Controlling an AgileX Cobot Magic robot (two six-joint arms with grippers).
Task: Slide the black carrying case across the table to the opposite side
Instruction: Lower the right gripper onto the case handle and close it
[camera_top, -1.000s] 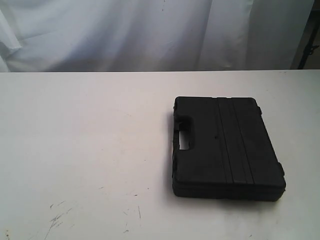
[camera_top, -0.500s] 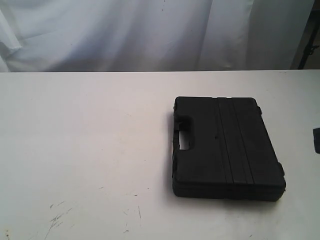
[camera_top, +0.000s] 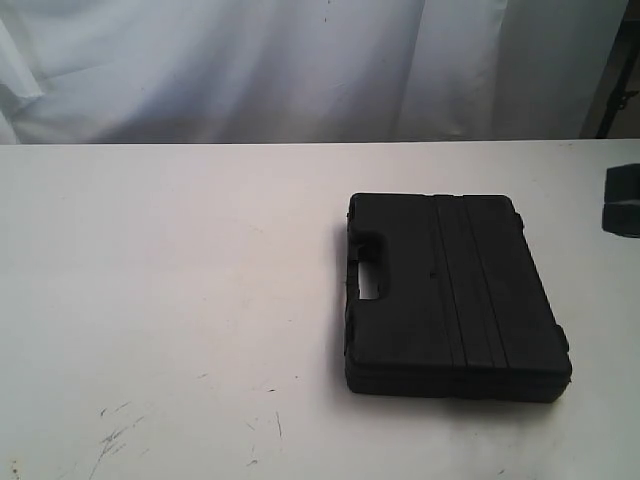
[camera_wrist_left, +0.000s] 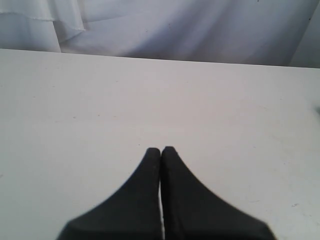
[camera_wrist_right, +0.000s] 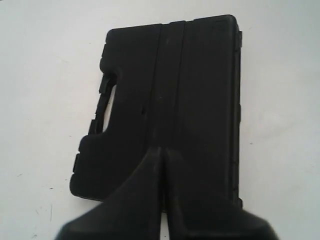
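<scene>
- Edging in at the exterior view's right border, lower than a moment ago: right hand (camera_wrist_right: 161, 150), pressed together, aimed at black carrying case (camera_top: 455, 295).
- Case unmoved, right of centre on counter (camera_top: 150, 280); push likely imminent.
- Left hand (camera_wrist_left: 161, 149) pressed together, idle.

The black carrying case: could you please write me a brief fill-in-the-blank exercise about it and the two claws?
1. The black carrying case lies ___ on the white table.
2. In the exterior view, its handle opening faces ___.
3. The left claw is ___, holding nothing.
4. The right claw, also shut, points at the ___.
Missing words: flat; left; shut; case.
</scene>
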